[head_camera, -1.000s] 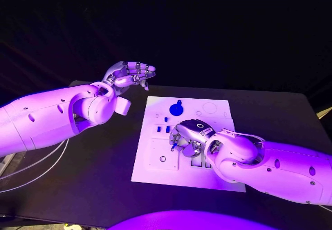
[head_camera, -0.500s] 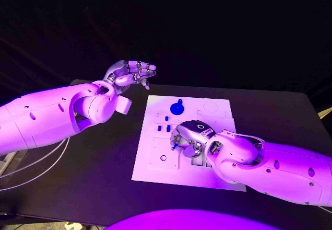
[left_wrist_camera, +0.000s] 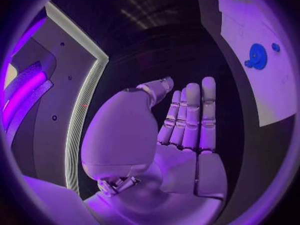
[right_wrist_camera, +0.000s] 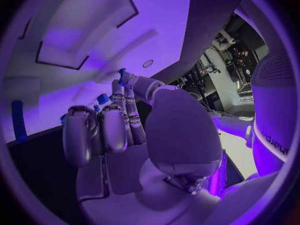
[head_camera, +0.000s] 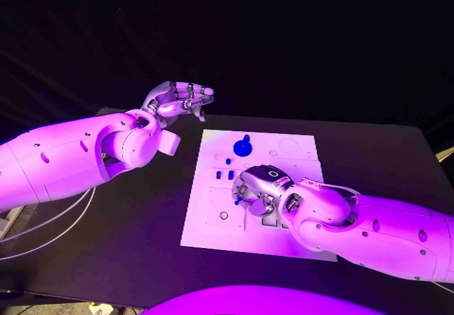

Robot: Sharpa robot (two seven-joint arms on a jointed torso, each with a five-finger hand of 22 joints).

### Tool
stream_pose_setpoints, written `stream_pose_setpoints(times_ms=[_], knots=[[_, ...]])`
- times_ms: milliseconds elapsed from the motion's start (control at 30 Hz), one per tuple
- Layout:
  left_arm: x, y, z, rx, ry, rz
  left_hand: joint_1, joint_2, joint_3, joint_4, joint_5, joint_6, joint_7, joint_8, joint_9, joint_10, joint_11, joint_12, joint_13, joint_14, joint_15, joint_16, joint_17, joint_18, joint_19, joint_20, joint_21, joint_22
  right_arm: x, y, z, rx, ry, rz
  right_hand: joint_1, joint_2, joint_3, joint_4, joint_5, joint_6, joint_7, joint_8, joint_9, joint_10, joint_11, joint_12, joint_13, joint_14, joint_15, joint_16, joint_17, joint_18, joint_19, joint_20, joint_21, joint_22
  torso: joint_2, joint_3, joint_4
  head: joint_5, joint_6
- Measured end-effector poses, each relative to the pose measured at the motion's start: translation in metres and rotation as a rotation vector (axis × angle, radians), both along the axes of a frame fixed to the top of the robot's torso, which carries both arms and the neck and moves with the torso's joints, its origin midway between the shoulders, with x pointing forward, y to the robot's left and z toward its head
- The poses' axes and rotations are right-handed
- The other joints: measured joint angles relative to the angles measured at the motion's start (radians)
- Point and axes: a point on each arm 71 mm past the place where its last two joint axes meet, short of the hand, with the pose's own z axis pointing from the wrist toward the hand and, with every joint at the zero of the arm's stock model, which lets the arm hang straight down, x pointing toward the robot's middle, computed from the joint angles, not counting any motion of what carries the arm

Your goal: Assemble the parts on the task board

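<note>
The white task board [head_camera: 216, 226] lies in the middle of the black table. A round blue part [head_camera: 242, 147] sits at its far end, and small blue parts [head_camera: 223, 175] stand just left of my right hand [head_camera: 257, 195]. That hand hovers low over the board's middle. In the right wrist view its thumb and a finger meet on a small blue part [right_wrist_camera: 121, 73], with the other fingers curled. My left hand [head_camera: 180, 98] is raised beyond the board's far left corner. Its fingers [left_wrist_camera: 190, 117] are partly curled and hold nothing.
Rectangular recesses [right_wrist_camera: 62, 55] and a small round hole [right_wrist_camera: 147, 63] mark the board [right_wrist_camera: 156, 15] under my right hand. Another blue part [right_wrist_camera: 19, 120] stands beside it. The left wrist view shows the round blue part [left_wrist_camera: 257, 56] on the board [left_wrist_camera: 250, 30].
My right hand has shifted slightly toward the board's left side, and a bit of blue still shows at its fingertips. The left hand has stayed where it was.
</note>
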Motion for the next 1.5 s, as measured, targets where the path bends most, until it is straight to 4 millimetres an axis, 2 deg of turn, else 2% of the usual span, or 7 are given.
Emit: stream_pose_setpoints(times_ms=[933, 1033, 1133, 1200, 1333, 1367, 1500], knots=[[0.0, 0.001, 0.0, 0.002, 0.006, 0.0, 0.0, 0.0, 0.0, 0.0, 0.0, -0.007, 0.0, 0.0, 0.0, 0.0, 0.0, 0.0, -0.001, 0.0, 0.0, 0.0, 0.0, 0.0, 0.0, 0.0, 0.0, -0.001, -0.001, 0.01, -0.003, -0.037, -0.011, 0.008, 0.0, 0.0, -0.002, -0.001, -0.003, -0.001, 0.001, 0.0, 0.002, 0.0, 0.0, 0.002, 0.0, 0.0, 0.0, 0.0, -0.006, 0.0, 0.0, 0.0, -0.006, 0.001, 0.0, -0.0009, 0.0002, 0.0, -0.005], [0.0, 0.001, 0.0, 0.002, 0.006, 0.0, 0.0, 0.0, 0.0, 0.0, 0.0, -0.007, 0.0, 0.0, 0.0, 0.0, 0.0, 0.0, -0.001, 0.0, 0.0, 0.0, 0.0, 0.0, 0.0, 0.0, 0.0, -0.001, -0.001, 0.011, -0.004, -0.038, -0.012, 0.009, -0.003, 0.003, -0.002, -0.001, -0.003, -0.013, 0.013, -0.008, 0.002, -0.001, -0.001, -0.01, 0.0, 0.0, 0.0, -0.004, -0.012, 0.0, 0.0, 0.0, -0.007, 0.001, 0.0, -0.0009, 0.0002, 0.001, -0.005], [0.0, 0.001, -0.001, 0.002, 0.007, 0.0, 0.0, 0.0, 0.0, 0.0, 0.0, -0.007, 0.0, 0.0, 0.0, 0.0, 0.0, 0.0, -0.001, 0.0, 0.0, 0.0, 0.0, 0.0, 0.0, 0.0, 0.0, -0.001, -0.001, 0.011, -0.004, -0.039, -0.012, 0.008, -0.012, 0.012, -0.007, 0.002, -0.003, -0.038, 0.025, -0.026, 0.0, -0.019, -0.016, -0.019, 0.008, 0.0, 0.005, -0.014, -0.028, 0.0, 0.0, 0.0, -0.03, 0.001, 0.0, -0.0009, 0.0003, 0.001, -0.007], [0.0, 0.001, -0.001, 0.002, 0.007, 0.0, 0.0, 0.0, 0.0, 0.0, 0.0, -0.007, 0.0, 0.0, 0.0, 0.0, 0.0, 0.0, -0.001, 0.0, 0.0, 0.0, 0.0, 0.0, 0.0, 0.0, 0.0, -0.001, -0.001, 0.01, -0.005, -0.039, -0.011, 0.007, -0.014, 0.013, -0.007, 0.002, -0.003, -0.059, 0.032, -0.039, -0.004, -0.068, -0.005, -0.018, 0.021, 0.0, 0.018, -0.027, -0.048, 0.0, -0.008, 0.011, -0.062, 0.001, 0.0, -0.0009, 0.0003, 0.001, -0.008], [0.0, 0.002, -0.001, 0.002, 0.008, 0.001, 0.0, 0.0, 0.0, 0.0, 0.0, -0.007, 0.0, 0.0, 0.0, 0.0, 0.0, 0.0, -0.001, 0.0, 0.0, 0.0, 0.0, 0.0, 0.0, 0.0, 0.0, -0.001, -0.001, 0.008, -0.007, -0.042, -0.006, 0.006, -0.045, 0.0, -0.006, 0.001, 0.002, -0.074, 0.038, -0.048, -0.006, -0.121, 0.008, -0.017, -0.002, -0.003, 0.022, -0.038, -0.069, 0.001, -0.022, 0.026, -0.098, -0.016, 0.0, -0.0009, 0.0003, 0.002, -0.009], [0.0, 0.002, -0.001, 0.003, 0.008, 0.001, 0.0, 0.0, 0.0, 0.0, 0.0, -0.007, 0.0, 0.0, 0.0, 0.0, 0.0, 0.0, -0.001, 0.0, 0.0, 0.0, 0.0, 0.0, 0.0, 0.0, 0.0, -0.001, -0.001, 0.008, -0.007, -0.042, -0.005, 0.005, -0.051, -0.006, -0.006, 0.001, 0.002, -0.077, 0.041, -0.048, -0.006, -0.136, 0.011, -0.017, -0.006, 0.0, 0.026, -0.04, -0.075, 0.011, -0.026, 0.029, -0.11, -0.028, 0.0, -0.0009, 0.0003, 0.003, -0.009], [0.0, 0.003, -0.001, 0.003, 0.009, 0.001, 0.0, 0.0, -0.002, 0.002, 0.0, -0.007, 0.0, 0.0, 0.0, -0.002, 0.002, 0.0, -0.001, 0.0, 0.0, 0.0, 0.0, 0.0, 0.0, 0.0, -0.004, -0.003, -0.002, 0.005, -0.007, -0.038, -0.004, 0.002, -0.052, -0.026, -0.009, 0.004, 0.002, -0.109, 0.043, -0.069, -0.011, -0.201, 0.022, -0.017, -0.022, -0.002, 0.031, -0.056, -0.103, 0.023, -0.054, 0.035, -0.166, -0.082, 0.0, -0.0006, 0.0002, 0.004, -0.007]])
